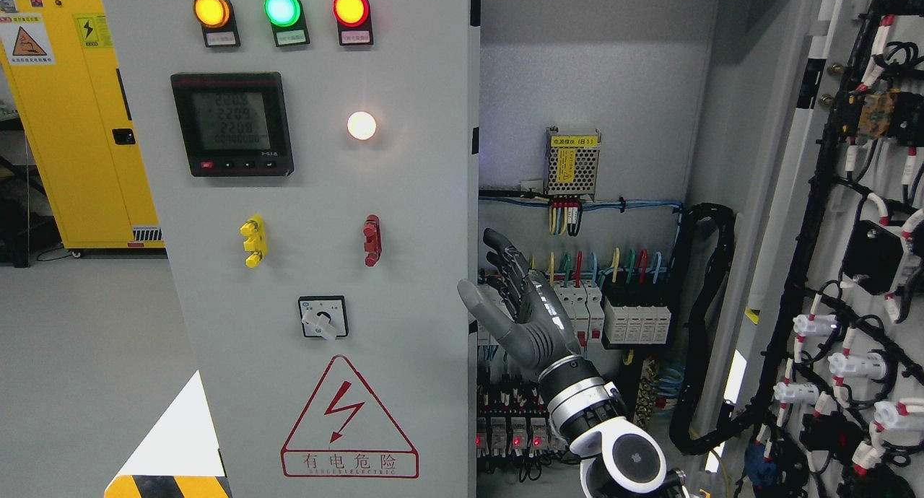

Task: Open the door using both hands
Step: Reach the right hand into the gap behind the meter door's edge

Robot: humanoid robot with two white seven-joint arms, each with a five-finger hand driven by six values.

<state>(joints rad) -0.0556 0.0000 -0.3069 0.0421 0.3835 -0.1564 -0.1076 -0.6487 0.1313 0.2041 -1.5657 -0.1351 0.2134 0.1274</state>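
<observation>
Right hand (521,304) comes in from bottom right, raised in front of the open cabinet bay, fingers (501,251) extended and loosely spread, holding nothing. Thumb sits just beside the right edge of the left door (317,216); contact with that edge probably none, hard to tell from this angle. Left door is shut, carrying three lit indicator lamps (281,9), a digital meter (232,123) and a rotary switch (323,317). Right door (852,231) is swung wide open at picture right, wiring on its inner face. Breakers (635,317) visible behind the hand.
</observation>
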